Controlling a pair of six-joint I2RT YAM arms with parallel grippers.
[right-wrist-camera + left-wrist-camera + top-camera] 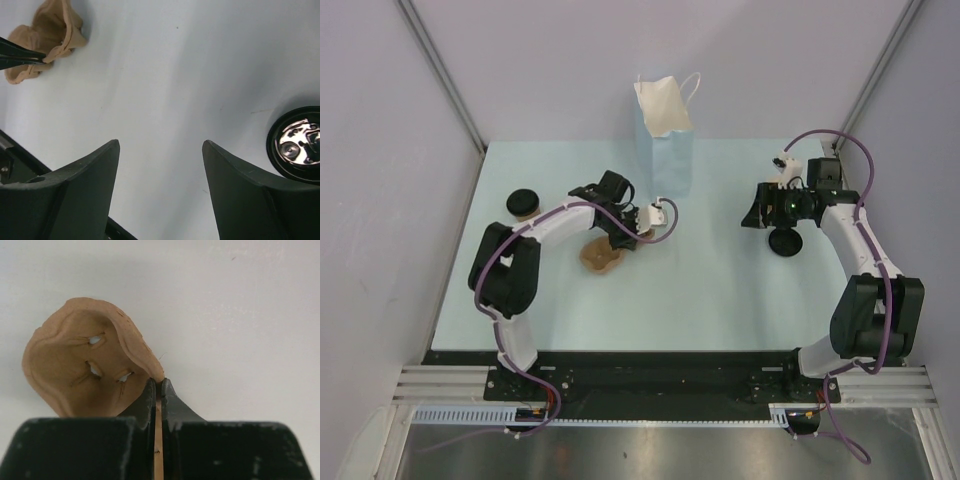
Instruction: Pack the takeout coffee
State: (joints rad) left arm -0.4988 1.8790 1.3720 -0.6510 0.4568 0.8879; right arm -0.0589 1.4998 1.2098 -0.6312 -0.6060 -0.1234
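The takeout coffee (pixel 523 203), a small tan cup under a black lid, stands at the far left of the table, apart from both grippers. My left gripper (pixel 620 240) (pixel 157 383) is shut on the thin rim of the brown moulded-pulp carrier (pixel 599 256) (pixel 85 360), which lies just left of the jaws. In the right wrist view the carrier (pixel 52 27) shows at top left, pinched by the left arm's black fingers (pixel 20 56). The right gripper (pixel 756 215) (pixel 160 145) hangs open over bare table with nothing between its fingers.
A tall light-blue paper bag (pixel 665 135) with white handles stands upright at the back centre, mouth open. A separate round black lid (pixel 785 241) (pixel 297 145) lies just beside the right gripper. White walls close in the table at the back and both sides.
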